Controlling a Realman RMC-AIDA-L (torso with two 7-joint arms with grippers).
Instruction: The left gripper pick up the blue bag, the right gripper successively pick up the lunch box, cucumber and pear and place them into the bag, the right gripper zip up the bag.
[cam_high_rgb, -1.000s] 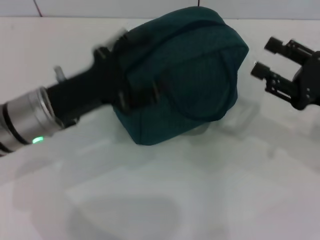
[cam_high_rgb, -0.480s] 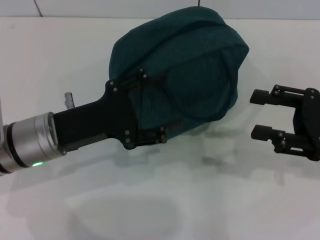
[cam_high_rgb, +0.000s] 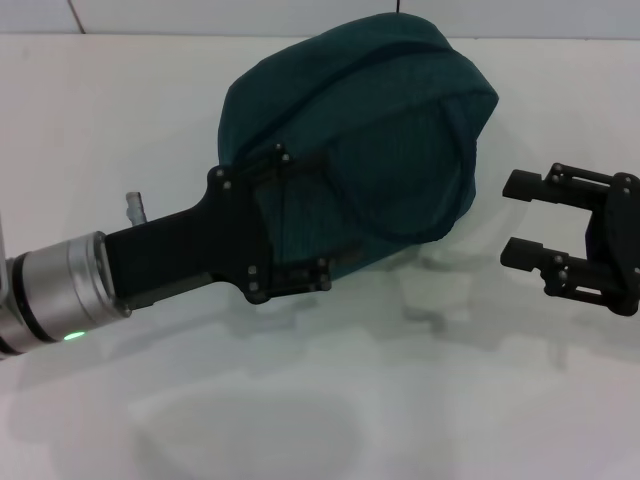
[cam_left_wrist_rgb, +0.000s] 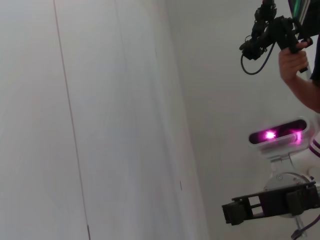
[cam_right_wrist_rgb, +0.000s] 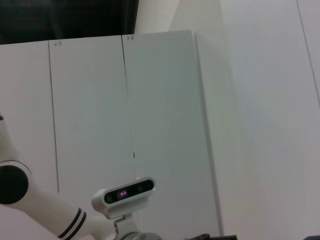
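Two black claws: left claw (cam_high_rgb: 290, 220) at centre frame hovers over the dark teal fabric bag (cam_high_rgb: 380, 130); right claw (cam_high_rgb: 530, 220) at right edge gapes empty beside it.

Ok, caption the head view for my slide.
Left gripper over the blue bag; open right gripper waits beside it.

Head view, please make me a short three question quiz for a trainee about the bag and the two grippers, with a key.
1. True or false: the right gripper is touching the blue bag.
2. Which gripper is at the bag: A left, B right, C neither?
3. Fill in: the right gripper's fingers are ____.

Key
1. False; it hangs apart, beside the bag on the robot's right.
2. A; the left gripper hovers over the bag's near left side.
3. Open.
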